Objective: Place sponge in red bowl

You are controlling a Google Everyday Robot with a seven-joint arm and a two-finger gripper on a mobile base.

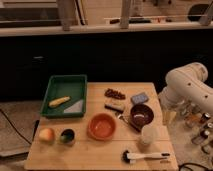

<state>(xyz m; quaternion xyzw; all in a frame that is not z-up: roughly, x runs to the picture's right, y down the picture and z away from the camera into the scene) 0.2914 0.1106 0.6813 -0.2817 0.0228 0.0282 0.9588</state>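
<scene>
The sponge [139, 98] is a small blue-grey block lying flat on the wooden table [60, 157], at the back right. The red bowl [102, 126] is orange-red and sits empty near the table's middle, to the front left of the sponge. My white arm [189, 89] is folded beside the table's right edge, apart from both. My gripper is visible; it lies below the arm, just past the table's right edge.
A dark maroon bowl [142, 115] stands between sponge and red bowl. Nearby are a dark tan-topped block [115, 105], a dark red cluster [115, 93], a pale cup [147, 136] and a brush [145, 157]. A green tray [65, 95], an apple [46, 134] and a dark cup [67, 135] sit left.
</scene>
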